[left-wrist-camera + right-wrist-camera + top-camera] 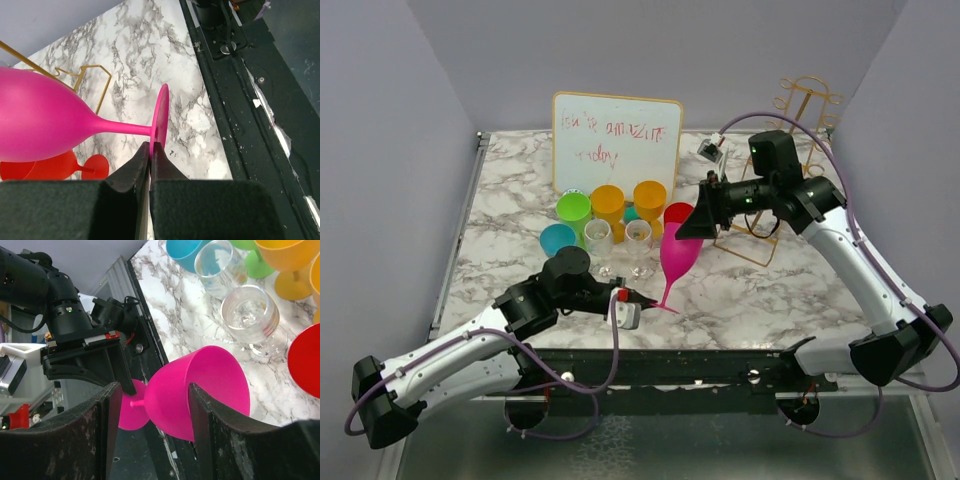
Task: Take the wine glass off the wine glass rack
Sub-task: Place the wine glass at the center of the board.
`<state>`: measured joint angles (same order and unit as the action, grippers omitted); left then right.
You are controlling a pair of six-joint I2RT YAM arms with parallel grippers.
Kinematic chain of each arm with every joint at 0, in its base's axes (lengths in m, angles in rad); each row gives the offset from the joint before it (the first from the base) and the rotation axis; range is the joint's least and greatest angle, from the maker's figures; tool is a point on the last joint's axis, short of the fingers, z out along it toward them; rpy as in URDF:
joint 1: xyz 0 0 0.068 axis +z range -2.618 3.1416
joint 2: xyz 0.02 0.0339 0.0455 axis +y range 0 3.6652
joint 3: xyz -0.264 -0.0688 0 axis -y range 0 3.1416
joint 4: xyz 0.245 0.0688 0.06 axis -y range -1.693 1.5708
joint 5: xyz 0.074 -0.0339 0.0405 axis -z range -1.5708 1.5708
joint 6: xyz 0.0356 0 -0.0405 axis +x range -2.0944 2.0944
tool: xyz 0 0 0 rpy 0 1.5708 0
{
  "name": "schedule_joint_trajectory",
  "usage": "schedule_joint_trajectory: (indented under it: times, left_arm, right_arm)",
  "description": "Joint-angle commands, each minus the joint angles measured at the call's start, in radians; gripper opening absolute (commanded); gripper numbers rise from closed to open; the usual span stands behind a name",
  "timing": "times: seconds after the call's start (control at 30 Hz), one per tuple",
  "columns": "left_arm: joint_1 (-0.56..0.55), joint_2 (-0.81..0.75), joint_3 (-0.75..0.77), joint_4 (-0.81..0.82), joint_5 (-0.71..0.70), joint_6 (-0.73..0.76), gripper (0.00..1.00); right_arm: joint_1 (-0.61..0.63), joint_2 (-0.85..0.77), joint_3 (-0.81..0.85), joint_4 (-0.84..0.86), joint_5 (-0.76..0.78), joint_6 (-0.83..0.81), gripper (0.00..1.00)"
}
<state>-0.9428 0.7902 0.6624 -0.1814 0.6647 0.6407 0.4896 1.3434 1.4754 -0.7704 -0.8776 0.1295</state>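
Observation:
A pink wine glass (678, 255) hangs tilted over the marble table, bowl up toward the right arm. My left gripper (625, 297) is shut on the rim of its round foot (161, 117), and pink shows between the closed fingertips in the left wrist view. My right gripper (154, 390) stands open around the bowl (200, 390). One finger (200, 410) is at the bowl's rim and the other finger (111, 410) is clear of it with a gap. The gold wire wine glass rack (805, 100) stands at the back right, behind the right arm, with no glass visible on it.
Green (573, 210), orange (607, 203), blue (557, 240), red (677, 213) and clear glasses (638, 237) crowd the table's middle, just left of the pink one. A whiteboard (616, 140) leans behind them. The black front rail (720, 360) runs along the near edge.

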Motion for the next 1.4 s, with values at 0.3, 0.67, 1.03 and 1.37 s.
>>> schedule_joint_trajectory:
  times: [0.3, 0.67, 1.03, 1.37]
  left_arm:
    - [-0.004, -0.011, 0.037, -0.03, -0.052, 0.169, 0.0]
    - [-0.004, -0.062, 0.025, -0.031, -0.1, 0.235, 0.0]
    - [-0.004, -0.049, 0.028, -0.059, -0.11, 0.259, 0.0]
    - [-0.004, -0.052, 0.025, -0.071, -0.138, 0.276, 0.0]
  right_arm:
    - [0.0, -0.061, -0.049, 0.011, -0.124, -0.037, 0.58]
    - [0.001, -0.015, -0.012, -0.059, -0.13, -0.028, 0.49]
    - [0.0, -0.015, 0.013, -0.057, -0.256, -0.024, 0.37]
    - [0.0, -0.041, -0.011, -0.049, -0.298, -0.019, 0.13]
